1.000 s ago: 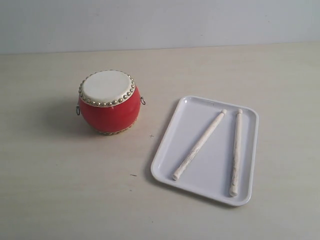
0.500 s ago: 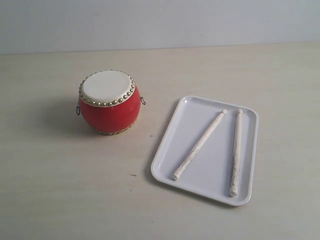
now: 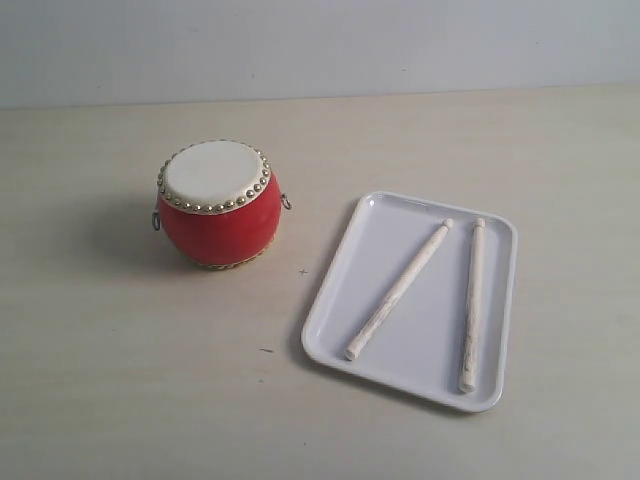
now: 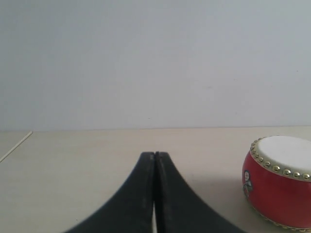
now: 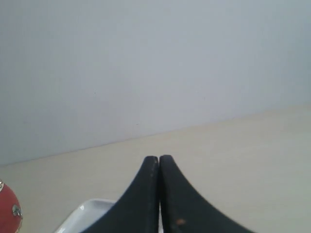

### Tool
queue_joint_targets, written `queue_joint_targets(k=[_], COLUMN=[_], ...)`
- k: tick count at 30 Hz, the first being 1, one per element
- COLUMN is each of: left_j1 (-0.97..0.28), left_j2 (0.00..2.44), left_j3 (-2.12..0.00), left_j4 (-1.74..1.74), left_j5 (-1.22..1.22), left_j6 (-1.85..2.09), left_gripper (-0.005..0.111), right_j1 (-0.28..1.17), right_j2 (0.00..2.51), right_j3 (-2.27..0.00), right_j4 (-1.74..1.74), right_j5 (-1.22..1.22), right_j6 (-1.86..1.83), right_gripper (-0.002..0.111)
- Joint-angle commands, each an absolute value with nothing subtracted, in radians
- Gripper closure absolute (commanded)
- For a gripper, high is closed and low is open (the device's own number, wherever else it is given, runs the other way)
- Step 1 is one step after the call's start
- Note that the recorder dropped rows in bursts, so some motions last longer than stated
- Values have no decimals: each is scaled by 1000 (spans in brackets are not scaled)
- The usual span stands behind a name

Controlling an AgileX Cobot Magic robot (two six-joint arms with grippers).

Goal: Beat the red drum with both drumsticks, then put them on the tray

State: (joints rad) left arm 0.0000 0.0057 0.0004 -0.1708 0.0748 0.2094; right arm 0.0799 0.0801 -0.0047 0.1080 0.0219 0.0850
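The red drum [image 3: 218,204] with its cream skin and gold studs stands upright on the table, left of centre. To its right lies the white tray [image 3: 340,290], and both drumsticks rest inside it: one [image 3: 399,290] slanted, the other [image 3: 471,305] nearly parallel to the tray's right rim. Neither arm shows in the exterior view. My left gripper [image 4: 154,155] is shut and empty, with the drum [image 4: 281,182] off to one side. My right gripper [image 5: 159,158] is also shut and empty, above a corner of the tray [image 5: 80,218]; a sliver of the drum [image 5: 8,213] shows at the frame edge.
The pale wooden table [image 3: 120,380] runs back to a plain grey-white wall [image 3: 320,45]. A table edge line [image 4: 14,145] shows in the left wrist view.
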Motion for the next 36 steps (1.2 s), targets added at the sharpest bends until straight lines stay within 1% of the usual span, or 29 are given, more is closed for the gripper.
queue_joint_targets(k=[1, 4, 16, 20, 27, 36], left_j1=[2, 2, 2, 2, 2, 2], left_j2=[0, 0, 0, 0, 0, 0], left_j3=[0, 0, 0, 0, 0, 0], left_j4=[-168, -168, -168, -168, -168, -168], left_j5=[73, 73, 73, 73, 73, 73], left_j6=[204, 204, 204, 204, 204, 204], left_gripper=[107, 107, 107, 107, 107, 107], right_j1=[71, 71, 71, 71, 71, 71], right_j2=[0, 0, 0, 0, 0, 0], right_j3=[0, 0, 0, 0, 0, 0], right_j4=[81, 79, 72, -69, 25, 27], right_j5=[61, 100, 101, 73, 82, 82], right_j6=[69, 73, 84, 224, 215, 213], right_gripper=[108, 108, 108, 108, 108, 108])
